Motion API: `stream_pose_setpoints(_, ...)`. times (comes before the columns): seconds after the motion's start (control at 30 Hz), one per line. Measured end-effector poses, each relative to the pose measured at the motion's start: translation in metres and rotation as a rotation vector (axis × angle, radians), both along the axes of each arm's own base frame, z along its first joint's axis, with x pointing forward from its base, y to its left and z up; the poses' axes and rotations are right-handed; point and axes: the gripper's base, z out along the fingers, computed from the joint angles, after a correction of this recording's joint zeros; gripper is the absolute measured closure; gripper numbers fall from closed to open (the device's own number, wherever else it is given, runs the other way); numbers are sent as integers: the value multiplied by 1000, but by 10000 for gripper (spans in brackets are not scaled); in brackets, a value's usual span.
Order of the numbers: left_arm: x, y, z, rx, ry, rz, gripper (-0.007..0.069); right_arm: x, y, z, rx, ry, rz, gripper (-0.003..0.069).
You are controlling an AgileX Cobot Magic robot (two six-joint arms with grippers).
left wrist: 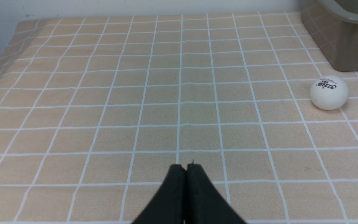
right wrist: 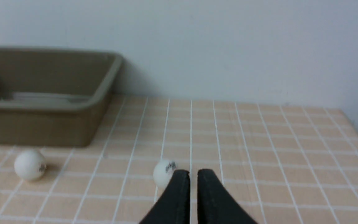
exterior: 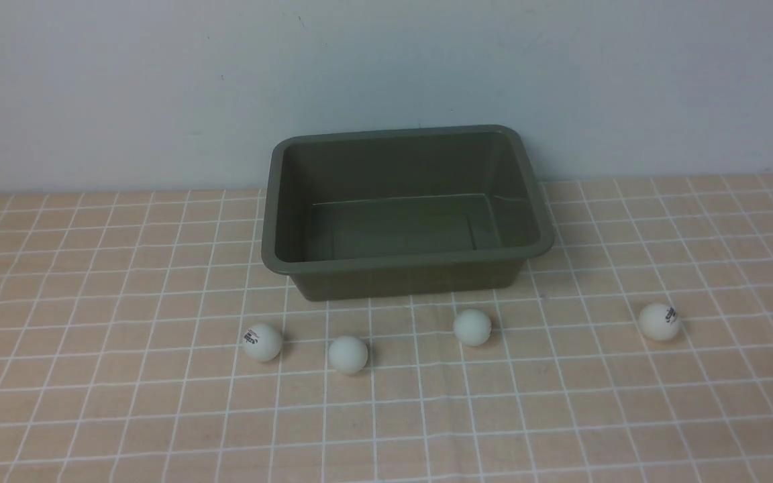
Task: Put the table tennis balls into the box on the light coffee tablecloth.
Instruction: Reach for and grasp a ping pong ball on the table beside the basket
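Matte white balls (exterior: pixel 348 354) lie beside rounded olive box (exterior: pixel 405 265).

Matt white plastic balls (exterior: pixel 348 354) lie on soft gridded cloth (exterior: pixel 91 402) by a smooth, faintly glossy plastic box (exterior: pixel 406 268).

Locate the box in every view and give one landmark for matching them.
Front view: the box sits centre, against the wall, empty.
Left wrist view: only its corner shows at the upper right edge.
Right wrist view: it fills the left side.
Shared landmark: the light coffee tablecloth with its white grid.
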Motion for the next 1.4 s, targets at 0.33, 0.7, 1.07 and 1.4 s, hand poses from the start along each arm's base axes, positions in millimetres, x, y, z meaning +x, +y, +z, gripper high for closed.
stream_pose_setpoints(0.33,0,0,0,0,0,0,693,-30,1,86,81,-23,18,626)
stream_pose_setpoints(0.7,0,0,0,0,-1,0,693,-44,2,104,93,25,30,626)
stream_pose_setpoints(1.07,0,0,0,0,-1,0,693,-41,5,99,130,44,57,626)
stream_pose_setpoints(1.4,2,-1,5,-72,-85,6,693,-39,5,96,134,49,59,626)
